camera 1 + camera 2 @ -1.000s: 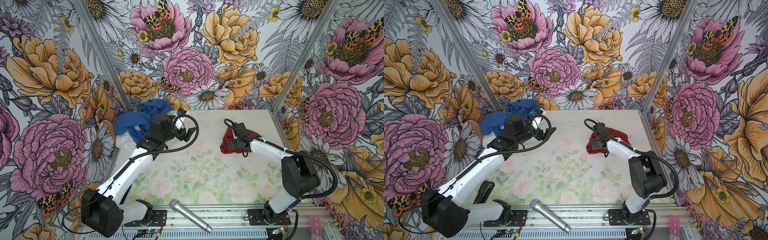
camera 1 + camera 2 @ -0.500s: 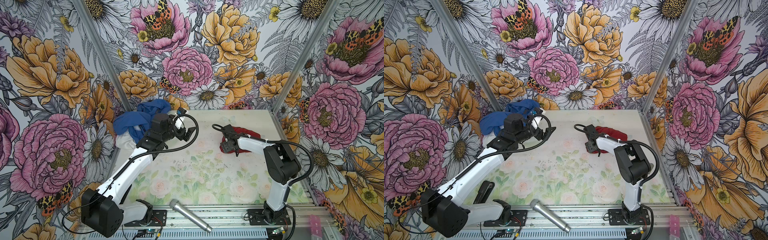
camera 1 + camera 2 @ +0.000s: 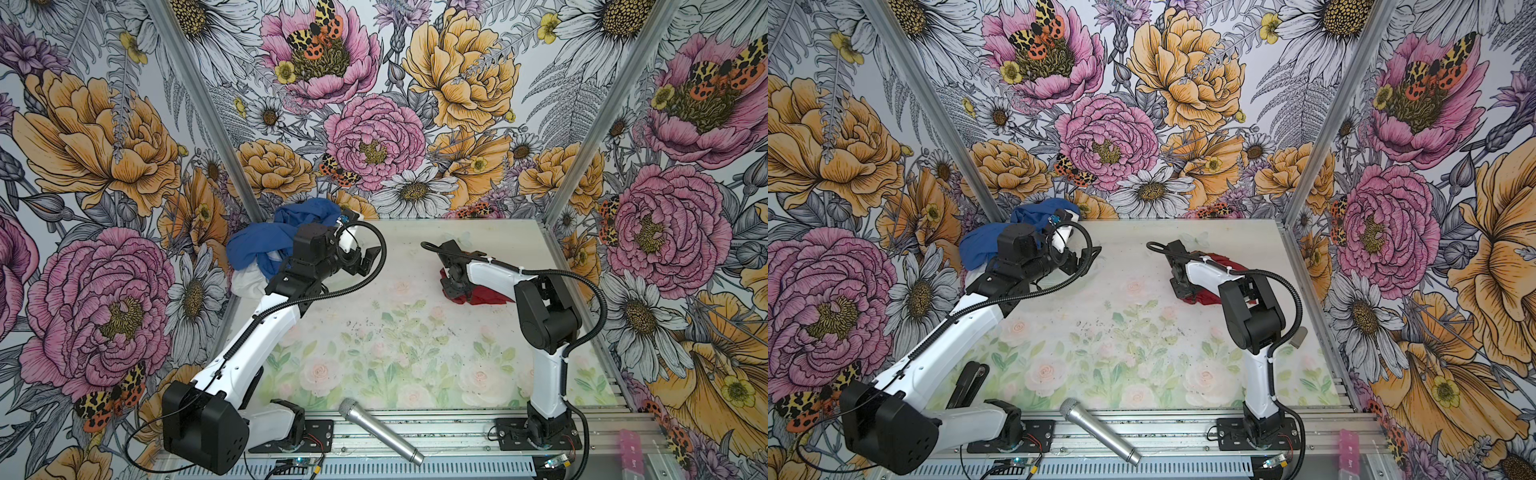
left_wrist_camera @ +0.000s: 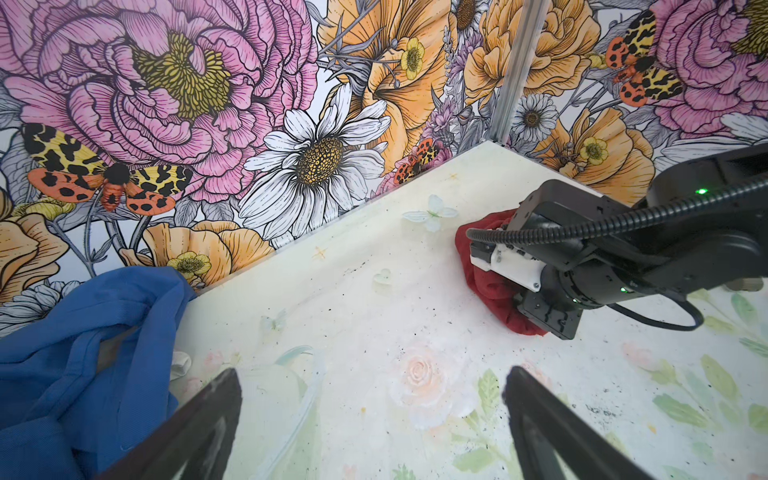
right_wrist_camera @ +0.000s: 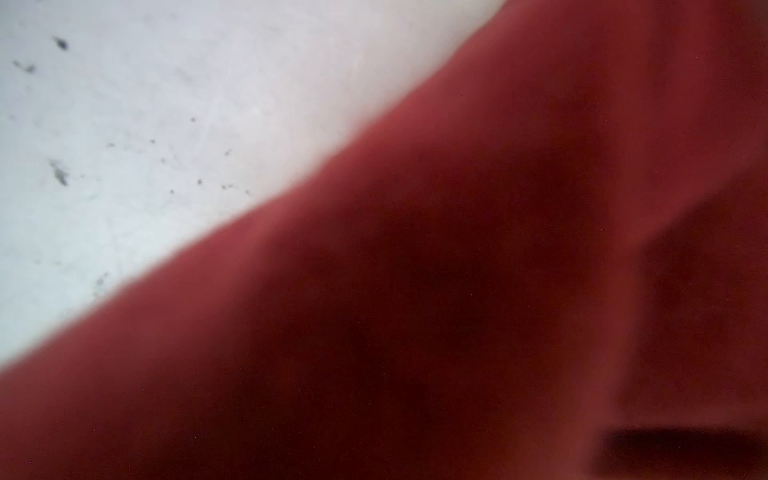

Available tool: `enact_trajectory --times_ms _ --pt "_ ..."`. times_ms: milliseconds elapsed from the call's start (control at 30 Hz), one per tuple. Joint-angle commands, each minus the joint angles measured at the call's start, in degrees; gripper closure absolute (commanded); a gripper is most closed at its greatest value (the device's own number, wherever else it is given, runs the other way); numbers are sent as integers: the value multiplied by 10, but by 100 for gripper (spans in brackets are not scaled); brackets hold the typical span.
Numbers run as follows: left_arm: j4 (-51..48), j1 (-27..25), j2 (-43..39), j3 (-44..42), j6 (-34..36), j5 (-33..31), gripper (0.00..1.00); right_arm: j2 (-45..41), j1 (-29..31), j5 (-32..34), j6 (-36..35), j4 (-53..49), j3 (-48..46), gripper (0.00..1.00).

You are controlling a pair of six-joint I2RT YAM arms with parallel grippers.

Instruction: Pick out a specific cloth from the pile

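Right gripper (image 3: 454, 286) clamped down into the cloth (image 3: 486, 294) at centre right of both top views, well apart from the pile (image 3: 266, 253)

The deep-red cloth lies crumpled on the table (image 3: 374, 332); the right arm (image 3: 494, 274) reaches over it and hides the closed jaws, and in the right wrist view the cloth (image 5: 457, 291), blurred, fills all but the upper left corner. The left gripper (image 4: 372, 376) hangs spread wide and empty over bare table just beside the pile, whose royal-blue cloth (image 3: 291, 232) sits on a white cloth (image 3: 245, 286) at centre left of both top views. A silver microphone (image 3: 380, 430) lies at bottom centre, apart from both arms
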Motion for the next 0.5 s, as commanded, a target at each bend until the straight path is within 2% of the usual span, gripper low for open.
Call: enact_trajectory --times_ms 0,167,300,400,467 --pt "6 6 -5 14 -7 -10 1 -13 -19 -68 4 -7 7 100" --pt "6 13 -8 13 -2 -19 1 -59 -65 -230 13 0 27 100" --pt "8 19 -8 14 -7 -9 1 -87 -115 -352 47 1 43 100" --pt "9 21 -8 14 -10 -6 1 -87 -160 -425 79 2 43 100" --pt "9 21 -11 14 -11 -5 1 -81 -187 -439 91 2 41 100"
